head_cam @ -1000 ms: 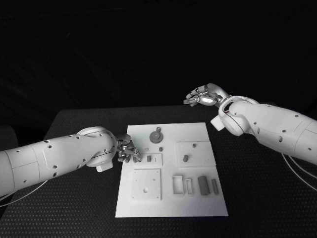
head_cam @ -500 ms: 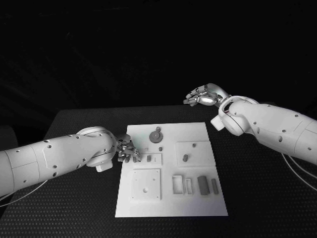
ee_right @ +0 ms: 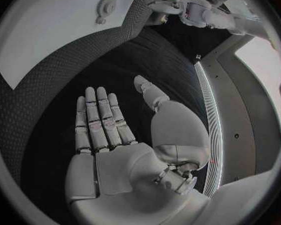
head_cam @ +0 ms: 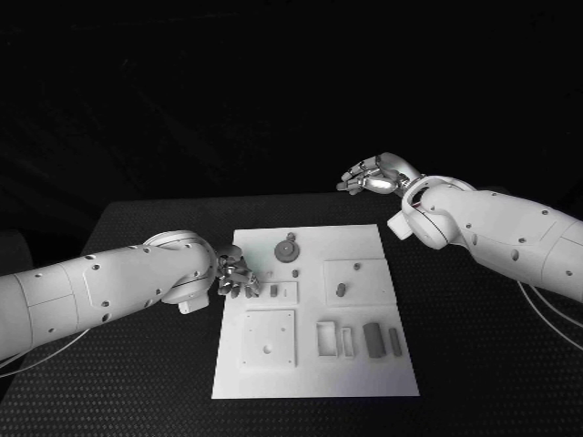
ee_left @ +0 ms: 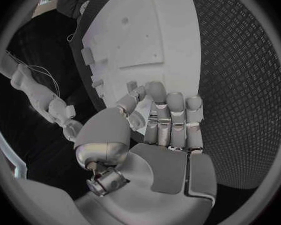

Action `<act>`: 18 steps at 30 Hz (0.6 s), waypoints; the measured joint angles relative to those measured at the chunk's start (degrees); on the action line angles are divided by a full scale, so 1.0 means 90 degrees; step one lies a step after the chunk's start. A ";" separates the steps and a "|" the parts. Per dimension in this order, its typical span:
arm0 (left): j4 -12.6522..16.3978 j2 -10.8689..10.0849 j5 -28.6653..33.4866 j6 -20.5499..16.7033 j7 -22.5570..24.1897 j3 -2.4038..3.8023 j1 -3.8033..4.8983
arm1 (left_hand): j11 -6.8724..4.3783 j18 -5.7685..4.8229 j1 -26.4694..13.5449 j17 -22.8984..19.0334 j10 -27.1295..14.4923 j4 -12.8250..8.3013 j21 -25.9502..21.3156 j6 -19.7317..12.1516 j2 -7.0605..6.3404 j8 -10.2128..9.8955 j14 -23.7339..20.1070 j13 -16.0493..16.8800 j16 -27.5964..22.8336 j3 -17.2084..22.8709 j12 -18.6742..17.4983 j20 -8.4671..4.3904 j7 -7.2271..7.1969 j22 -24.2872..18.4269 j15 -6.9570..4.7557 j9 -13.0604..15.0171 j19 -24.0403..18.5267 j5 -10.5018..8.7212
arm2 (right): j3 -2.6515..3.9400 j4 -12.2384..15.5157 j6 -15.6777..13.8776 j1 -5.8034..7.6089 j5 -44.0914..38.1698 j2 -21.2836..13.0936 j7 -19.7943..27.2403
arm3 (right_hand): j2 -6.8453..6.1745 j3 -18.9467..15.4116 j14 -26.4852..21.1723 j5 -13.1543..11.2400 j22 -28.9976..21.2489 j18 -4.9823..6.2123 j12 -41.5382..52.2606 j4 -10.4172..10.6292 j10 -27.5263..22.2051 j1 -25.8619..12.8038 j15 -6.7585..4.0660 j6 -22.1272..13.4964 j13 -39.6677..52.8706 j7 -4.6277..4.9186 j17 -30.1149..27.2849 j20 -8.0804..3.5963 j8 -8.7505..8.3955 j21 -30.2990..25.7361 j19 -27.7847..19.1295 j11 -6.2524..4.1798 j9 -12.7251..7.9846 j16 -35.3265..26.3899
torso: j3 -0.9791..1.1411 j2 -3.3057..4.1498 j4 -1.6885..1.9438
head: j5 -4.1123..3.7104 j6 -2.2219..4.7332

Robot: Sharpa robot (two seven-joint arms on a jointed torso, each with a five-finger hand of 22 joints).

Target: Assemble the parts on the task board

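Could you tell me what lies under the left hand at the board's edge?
The left hand hovers over the left edge of the white board, beside a small grey part. The fingers hide the spot beneath, so anything there cannot be seen.

Table (head_cam: 134, 364): black, with a fine diamond-textured surface.
On it: the white task board (head_cam: 315, 382) lying flat in the middle (long side running away from the robot), small grey parts (head_cam: 373, 340) resting on the board.

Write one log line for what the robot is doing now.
left hand: at task board left edge, holding a small part | right hand: open, raised beyond board | parts: one in left hand's grip
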 measured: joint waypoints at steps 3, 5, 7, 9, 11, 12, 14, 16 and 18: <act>-0.0027 0.0039 -0.0038 0.0022 -0.0036 0.0004 0.0004 | -0.0013 0.0001 0.0000 0.0000 0.0032 0.0000 0.0000 0.0020 0.0000 0.0000 0.0011 0.0000 0.0000 0.0000 0.0000 -0.0022 0.0001 0.0000 0.0010 0.0002 0.0023 0.0014 | 0.0000 0.0001 0.0000 0.0000 0.0000 0.0003 0.0000 | 0.0000 0.0000 0.0000 0.0000 0.0000 0.0000 0.0000 0.0000 0.0000 0.0000 0.0000 0.0000 0.0000 0.0000 0.0000 0.0000 0.0000 0.0000 0.0000 0.0000 -0.0006 0.0000 | 0.0002 0.0000 -0.0004 | 0.0010 -0.0004; -0.0044 0.0062 -0.0060 0.0036 -0.0060 0.0009 0.0005 | -0.0021 0.0000 0.0000 0.0000 0.0042 0.0000 0.0000 0.0023 0.0000 0.0011 0.0013 0.0000 0.0000 0.0000 0.0000 -0.0022 -0.0001 0.0005 0.0009 0.0000 0.0023 0.0016 | 0.0000 0.0001 0.0000 0.0000 0.0000 0.0006 0.0000 | 0.0000 0.0000 0.0000 0.0000 0.0000 0.0000 0.0000 0.0000 0.0000 0.0000 0.0000 0.0000 0.0000 0.0000 0.0000 0.0000 0.0000 0.0000 0.0000 0.0000 -0.0006 0.0000 | 0.0004 0.0001 -0.0008 | 0.0012 -0.0005; -0.0049 0.0075 -0.0080 0.0045 -0.0078 0.0013 0.0004 | -0.0028 0.0000 -0.0004 0.0000 0.0069 0.0000 0.0000 0.0045 0.0004 0.0013 0.0037 0.0007 0.0000 0.0000 0.0000 -0.0022 -0.0020 0.0006 -0.0004 -0.0012 0.0023 0.0032 | 0.0000 0.0000 0.0000 0.0000 0.0000 0.0007 0.0000 | 0.0000 0.0000 0.0000 0.0000 0.0000 -0.0001 0.0000 0.0000 0.0000 0.0000 0.0000 0.0000 0.0000 0.0000 0.0000 0.0000 0.0000 0.0000 0.0000 0.0000 -0.0006 0.0000 | 0.0004 0.0001 -0.0009 | 0.0012 -0.0005; -0.0051 0.0084 -0.0093 0.0049 -0.0089 0.0015 0.0002 | -0.0032 0.0000 -0.0019 0.0000 0.0074 -0.0001 0.0000 0.0067 0.0018 0.0013 0.0045 0.0008 0.0000 -0.0001 0.0000 -0.0022 -0.0020 0.0006 -0.0001 -0.0012 0.0023 0.0061 | 0.0000 0.0000 0.0000 0.0000 0.0000 0.0007 0.0000 | 0.0000 0.0000 0.0000 0.0000 0.0000 -0.0001 0.0000 0.0000 0.0000 0.0000 0.0000 0.0000 0.0000 0.0000 0.0000 0.0000 0.0000 0.0000 0.0000 0.0000 -0.0006 0.0000 | 0.0004 0.0001 -0.0010 | 0.0009 -0.0005; -0.0051 0.0089 -0.0106 0.0050 -0.0097 0.0017 0.0002 | -0.0033 0.0001 -0.0044 0.0000 0.0075 -0.0001 0.0000 0.0088 0.0043 0.0013 0.0047 0.0015 0.0000 -0.0001 0.0000 -0.0022 -0.0002 0.0010 -0.0002 -0.0014 0.0023 0.0061 | 0.0000 -0.0001 0.0000 0.0000 0.0000 0.0007 0.0000 | 0.0000 0.0000 0.0000 0.0000 0.0005 0.0000 0.0000 0.0000 0.0000 0.0000 0.0000 0.0000 0.0000 0.0000 0.0000 0.0000 0.0000 0.0000 0.0000 0.0000 -0.0006 0.0000 | 0.0004 0.0001 -0.0009 | 0.0002 -0.0005; -0.0051 0.0091 -0.0112 0.0050 -0.0100 0.0017 0.0002 | -0.0033 0.0000 -0.0051 0.0000 0.0076 -0.0001 0.0000 0.0089 0.0049 0.0014 0.0048 0.0018 0.0000 -0.0001 0.0000 -0.0022 -0.0002 0.0013 -0.0002 -0.0014 0.0023 0.0061 | 0.0000 -0.0001 0.0000 0.0000 0.0000 0.0007 0.0000 | 0.0000 0.0000 0.0000 0.0000 0.0005 -0.0001 0.0000 0.0000 0.0000 0.0000 0.0000 0.0000 0.0000 0.0000 0.0000 0.0000 0.0000 0.0000 0.0000 0.0000 -0.0006 0.0000 | 0.0004 0.0001 -0.0009 | -0.0001 -0.0008; -0.0051 0.0096 -0.0122 0.0051 -0.0104 0.0017 0.0002 | -0.0032 0.0001 -0.0072 0.0000 0.0077 -0.0001 0.0000 0.0091 0.0056 0.0033 0.0057 0.0018 0.0005 -0.0001 0.0000 -0.0022 -0.0003 0.0013 -0.0005 -0.0017 0.0023 0.0081 | 0.0000 -0.0001 0.0000 0.0000 0.0000 0.0008 0.0000 | 0.0000 0.0000 0.0000 0.0000 0.0005 0.0000 -0.0025 0.0000 0.0000 0.0000 0.0000 0.0000 0.0000 0.0000 0.0001 0.0000 0.0000 0.0000 0.0000 0.0000 -0.0006 0.0000 | 0.0004 0.0001 -0.0008 | -0.0006 -0.0013; -0.0050 0.0099 -0.0129 0.0051 -0.0106 0.0017 0.0001 | -0.0025 0.0000 -0.0081 0.0000 0.0086 -0.0001 0.0000 0.0092 0.0061 0.0037 0.0065 0.0022 0.0026 -0.0001 0.0000 -0.0023 -0.0004 0.0013 0.0001 -0.0020 0.0023 0.0097 | 0.0000 -0.0001 0.0000 0.0000 0.0000 0.0010 0.0000 | 0.0000 0.0000 0.0000 0.0000 0.0005 0.0000 -0.0024 0.0000 0.0000 0.0000 0.0000 0.0000 0.0000 0.0000 0.0001 0.0000 0.0000 0.0000 0.0000 0.0000 -0.0006 0.0000 | 0.0004 0.0001 -0.0005 | -0.0012 -0.0018; -0.0047 0.0104 -0.0136 0.0052 -0.0108 0.0018 0.0000 | -0.0025 0.0000 -0.0102 0.0006 0.0088 -0.0002 0.0000 0.0093 0.0051 0.0038 0.0067 0.0026 0.0026 -0.0002 0.0000 -0.0046 -0.0005 0.0014 0.0000 -0.0021 0.0046 0.0097 | 0.0000 -0.0001 0.0000 0.0000 0.0001 0.0011 0.0000 | 0.0000 0.0000 0.0000 0.0000 0.0005 0.0000 -0.0025 0.0000 0.0000 0.0000 0.0000 0.0000 0.0000 0.0000 0.0001 0.0000 0.0000 0.0000 0.0000 0.0000 -0.0006 0.0000 | 0.0004 0.0001 -0.0004 | -0.0015 -0.0020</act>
